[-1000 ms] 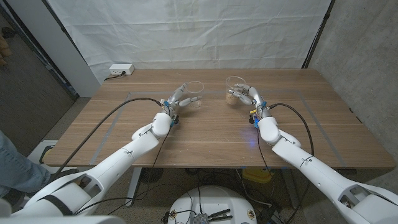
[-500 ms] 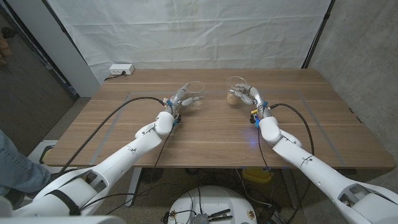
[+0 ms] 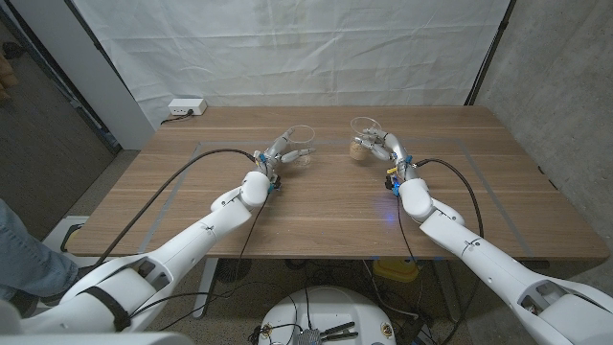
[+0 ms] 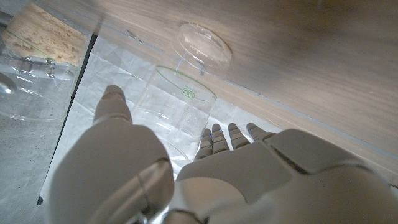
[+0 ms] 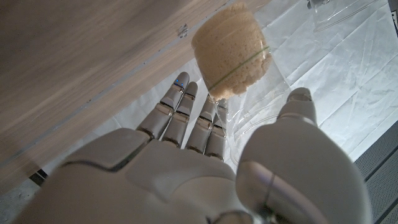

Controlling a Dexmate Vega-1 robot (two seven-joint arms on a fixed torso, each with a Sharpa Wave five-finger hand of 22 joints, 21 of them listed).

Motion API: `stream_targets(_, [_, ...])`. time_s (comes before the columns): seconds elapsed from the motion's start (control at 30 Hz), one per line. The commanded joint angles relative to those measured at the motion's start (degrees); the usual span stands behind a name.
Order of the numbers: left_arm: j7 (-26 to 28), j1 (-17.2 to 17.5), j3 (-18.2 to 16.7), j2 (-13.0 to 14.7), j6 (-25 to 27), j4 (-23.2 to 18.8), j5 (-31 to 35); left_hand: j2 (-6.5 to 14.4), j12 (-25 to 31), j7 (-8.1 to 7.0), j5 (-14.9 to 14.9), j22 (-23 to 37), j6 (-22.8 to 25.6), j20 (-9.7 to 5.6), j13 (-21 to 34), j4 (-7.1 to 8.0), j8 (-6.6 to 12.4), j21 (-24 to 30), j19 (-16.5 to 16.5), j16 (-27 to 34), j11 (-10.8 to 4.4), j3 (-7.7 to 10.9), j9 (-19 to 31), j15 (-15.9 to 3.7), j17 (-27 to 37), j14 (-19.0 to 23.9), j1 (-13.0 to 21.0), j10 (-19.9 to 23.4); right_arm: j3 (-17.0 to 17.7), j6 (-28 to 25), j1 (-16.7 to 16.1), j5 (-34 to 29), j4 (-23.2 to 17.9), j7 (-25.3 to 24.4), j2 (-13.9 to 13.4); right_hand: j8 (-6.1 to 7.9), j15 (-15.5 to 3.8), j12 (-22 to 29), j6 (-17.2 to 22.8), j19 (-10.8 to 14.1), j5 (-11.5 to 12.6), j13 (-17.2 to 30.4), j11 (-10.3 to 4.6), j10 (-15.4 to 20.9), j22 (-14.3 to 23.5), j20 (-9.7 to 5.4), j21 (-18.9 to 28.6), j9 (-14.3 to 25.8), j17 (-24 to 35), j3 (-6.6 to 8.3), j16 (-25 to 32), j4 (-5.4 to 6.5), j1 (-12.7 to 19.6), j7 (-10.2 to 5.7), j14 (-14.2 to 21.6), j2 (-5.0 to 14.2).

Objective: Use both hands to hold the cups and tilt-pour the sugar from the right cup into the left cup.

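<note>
The left cup (image 3: 301,144), clear and empty, stands upright on the wooden table (image 3: 316,216) left of centre. My left hand (image 3: 274,154) is just beside it, on the near left. In the left wrist view the cup (image 4: 185,93) sits between the thumb and the spread fingers of that hand (image 4: 186,174), with small gaps showing. The right cup (image 3: 361,137) holds brown sugar (image 3: 355,149) at its bottom. My right hand (image 3: 387,148) wraps it from the right. In the right wrist view the fingers and thumb of that hand (image 5: 199,168) close around the sugar cup (image 5: 236,56).
A white power strip (image 3: 187,107) lies at the table's far left corner. A person's leg in jeans (image 3: 19,254) shows at the left edge, off the table. A white sheet hangs behind the table.
My left arm has edged forward, bringing the hand closer around the empty cup. The right hand and both cups have stayed where they were.
</note>
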Motion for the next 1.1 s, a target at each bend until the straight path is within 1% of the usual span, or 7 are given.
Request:
stream_targets(0.03, [0.77, -1.35, -0.26, -2.28, -4.31, 4.65, -1.71, 1.35, 1.65, -1.43, 0.73, 0.08, 5.07, -0.81, 0.26, -0.17, 1.62, 1.01, -3.33, 0.97, -1.72, -0.04, 0.29, -1.26, 0.03, 3.69, 1.95, 5.15, 0.15, -0.02, 0.12, 0.32, 0.4, -0.32, 0.28, -0.17, -5.01, -0.31, 0.67, -0.05, -0.21, 0.28, 0.11, 0.14, 0.31, -3.89, -0.15, 0.18, 0.25, 0.08, -0.18, 0.07, -0.19, 0.02, 0.24, 0.22])
stream_targets(0.2, [0.79, -1.54, -0.72, -3.03, -6.06, 6.1, -2.92, 4.08, 3.2, -3.58, 0.53, 0.01, 15.02, -1.05, 0.17, -0.7, 3.85, 1.34, -0.71, 1.68, -5.34, 0.8, 0.22, -2.97, -0.09, 10.39, 6.01, 14.13, 0.17, -0.59, -0.02, 0.25, -0.09, -0.26, 0.13, -0.22, -4.93, -0.34, 0.68, -0.07, -0.27, 0.28, 0.14, 0.2, 0.31, -3.84, -0.17, 0.18, 0.25, 0.07, -0.2, 0.07, -0.19, 0.05, 0.26, 0.24])
stream_targets(0.27, [0.77, -1.6, -0.8, -3.14, -6.59, 6.48, -3.13, 4.74, 3.51, -4.15, 0.34, -0.01, 17.52, -1.14, 0.15, -0.72, 4.43, 1.62, 0.51, 1.89, -5.64, 1.01, 0.21, -3.61, -0.1, 12.06, 6.76, 16.36, 0.18, -0.57, -0.08, 0.12, -0.17, -0.54, 0.17, -0.25, -4.93, -0.34, 0.7, -0.06, -0.31, 0.28, 0.14, 0.25, 0.31, -3.84, -0.18, 0.18, 0.25, 0.06, -0.21, 0.09, -0.21, 0.11, 0.27, 0.25])
stream_targets(0.33, [0.9, -1.56, -0.97, -3.23, -7.03, 6.7, -3.37, 5.26, 3.59, -4.17, 0.17, -0.05, 18.76, -1.17, 0.14, -0.72, 4.56, 1.81, 1.55, 2.04, -5.36, 1.17, 0.2, -3.84, -0.11, 13.42, 7.34, 17.76, 0.17, -0.61, -0.07, 0.17, -0.29, -0.33, 0.07, -0.26, -4.93, -0.39, 0.72, -0.07, -0.34, 0.28, 0.18, 0.2, 0.31, -3.8, -0.19, 0.19, 0.25, 0.05, -0.23, 0.1, -0.22, 0.1, 0.27, 0.25])
stream_targets(0.43, [0.42, -1.2, -1.4, -2.98, -7.25, 6.15, -4.1, 5.65, 3.55, -4.17, -0.04, -0.06, 19.93, -0.6, 0.15, -0.66, 4.7, 1.97, 2.45, 2.25, -6.1, 1.24, 0.2, -3.61, -0.08, 14.88, 7.71, 18.8, 0.09, -0.76, -0.03, -0.02, -0.61, -0.26, -0.04, -0.3, -4.95, -0.42, 0.73, -0.08, -0.38, 0.28, 0.18, 0.2, 0.31, -3.79, -0.21, 0.19, 0.26, 0.04, -0.23, 0.12, -0.24, 0.07, 0.29, 0.29])
stream_targets(0.6, [0.47, 0.21, -2.48, -1.92, -7.13, 3.5, -4.99, 6.26, 3.6, -3.78, -0.31, -0.04, 21.13, -0.03, 0.2, -0.43, 4.82, 1.96, 2.96, 2.31, -5.21, 1.33, 0.23, -3.33, 0.0, 15.95, 7.88, 20.12, -0.03, -0.91, 0.11, -0.41, -1.07, -0.27, -0.16, -0.36, -4.97, -0.49, 0.75, -0.1, -0.46, 0.29, 0.17, 0.2, 0.31, -3.78, -0.24, 0.19, 0.26, 0.03, -0.27, 0.13, -0.23, 0.09, 0.29, 0.34])
stream_targets(1.1, [-0.5, 6.61, -6.98, 4.0, -3.71, -9.9, -8.38, 6.36, 3.03, -3.46, -1.04, -0.03, 22.08, -0.05, 0.27, -0.26, 4.54, 1.6, 2.97, 1.73, -4.91, 1.08, 0.23, -3.17, -0.01, 16.2, 8.03, 20.77, 0.24, 0.96, 0.45, -0.35, -1.14, -0.8, 0.09, -0.58, -4.95, -0.66, 0.75, -0.08, -0.68, 0.3, 0.06, 0.26, 0.31, -3.79, -0.3, 0.2, 0.25, -0.02, -0.37, 0.12, -0.19, 0.07, 0.32, 0.38])
